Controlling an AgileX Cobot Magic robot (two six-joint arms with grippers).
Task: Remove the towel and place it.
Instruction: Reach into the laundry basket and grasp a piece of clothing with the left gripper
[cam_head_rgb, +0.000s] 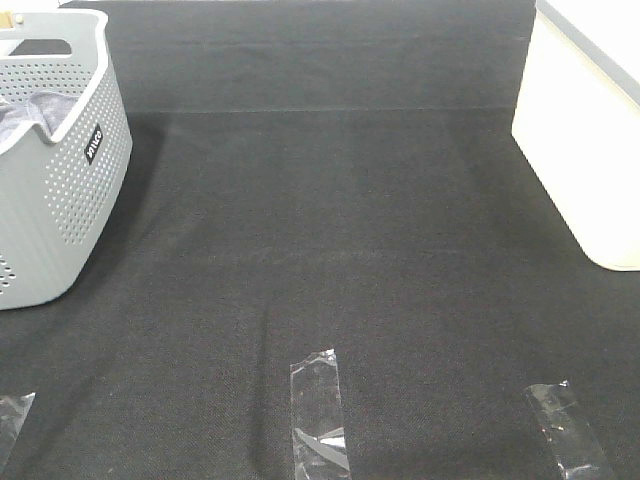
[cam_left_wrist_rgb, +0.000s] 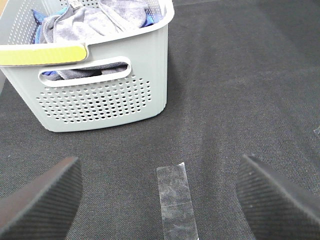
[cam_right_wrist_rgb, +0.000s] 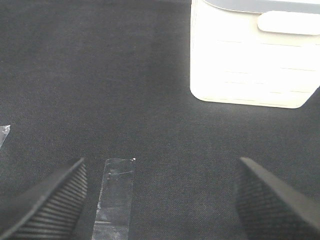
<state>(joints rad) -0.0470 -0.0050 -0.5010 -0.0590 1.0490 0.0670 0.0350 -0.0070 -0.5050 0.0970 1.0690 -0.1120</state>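
Plainly, we are at the first step, the reach for the towel. It lies bunched inside the basket, with a blue cloth tucked in around it, and nothing is lifted out yet.

Our left pincer hangs over the desk in front of the basket's handled end wall, clear of it. Its jaws are spread wide and hold nothing, and a tape strip lies on the desk between it and the basket. Our right pincer is well away from the basket and faces a white bin. Its jaws are likewise wide apart and empty.

We judge the left arm should make the next move, since it is the nearer to the basket. It needs to rise over the basket's rim and come down onto the grey folds rather than the blue ones. It should then close on a good bunch of cloth, not a single hem. The towel looks bulky, so the lift should go high enough to clear the basket's wall without tipping it. The bare desk beside the basket, on its bin side, looks like the place to lay the towel.
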